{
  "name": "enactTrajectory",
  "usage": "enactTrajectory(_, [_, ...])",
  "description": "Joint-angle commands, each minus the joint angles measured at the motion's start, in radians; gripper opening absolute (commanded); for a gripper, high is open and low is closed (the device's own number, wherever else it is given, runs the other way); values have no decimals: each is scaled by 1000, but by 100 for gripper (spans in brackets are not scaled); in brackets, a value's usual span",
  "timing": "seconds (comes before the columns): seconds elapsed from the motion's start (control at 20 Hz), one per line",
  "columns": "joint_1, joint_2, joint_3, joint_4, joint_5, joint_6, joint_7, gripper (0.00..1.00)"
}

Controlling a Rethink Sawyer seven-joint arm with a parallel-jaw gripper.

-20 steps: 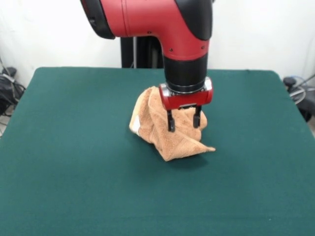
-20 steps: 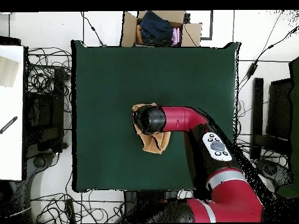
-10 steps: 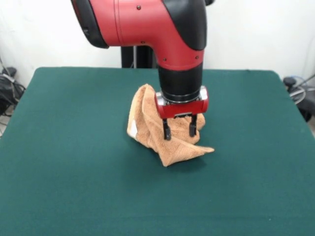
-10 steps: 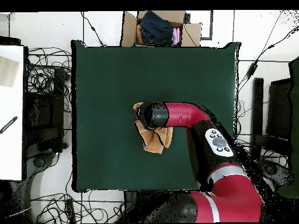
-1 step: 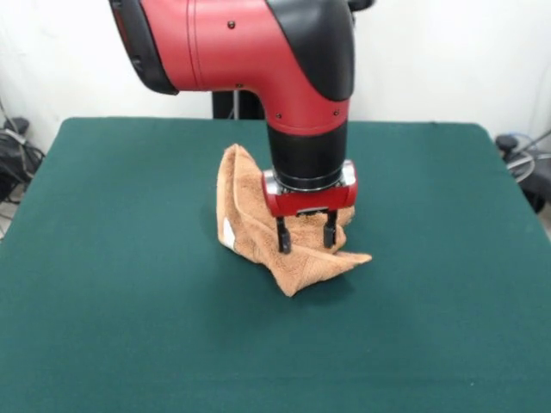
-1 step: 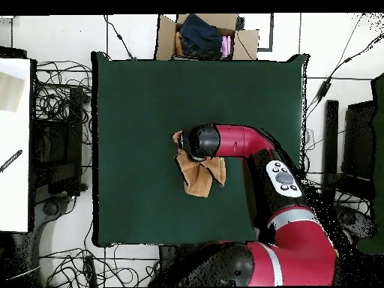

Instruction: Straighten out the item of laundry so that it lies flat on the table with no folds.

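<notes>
Crumpled orange-tan terry towel [image 5: 288, 249] bunched at middle of dark green felt table [image 5: 112, 284]. Red-black gripper [image 5: 306, 237] fingers apart, tips on towel.

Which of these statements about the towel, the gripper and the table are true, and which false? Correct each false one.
1. The towel lies flat with no folds. False: it is bunched, with one part standing up.
2. The gripper is open, its fingers pointing down at the towel. True.
3. The towel hangs over the table's edge. False: it sits near the middle of the green top.
4. A small white tag shows on the towel. True.
5. A second towel lies on the table. False: only one is there.
</notes>
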Motion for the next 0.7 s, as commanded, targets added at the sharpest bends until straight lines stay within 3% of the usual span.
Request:
enactTrajectory(0.05, [-16, 9, 58, -60, -4, 85, -44, 100])
enactTrajectory(0.7, [-19, 8, 57, -90, -1, 111, -48, 100])
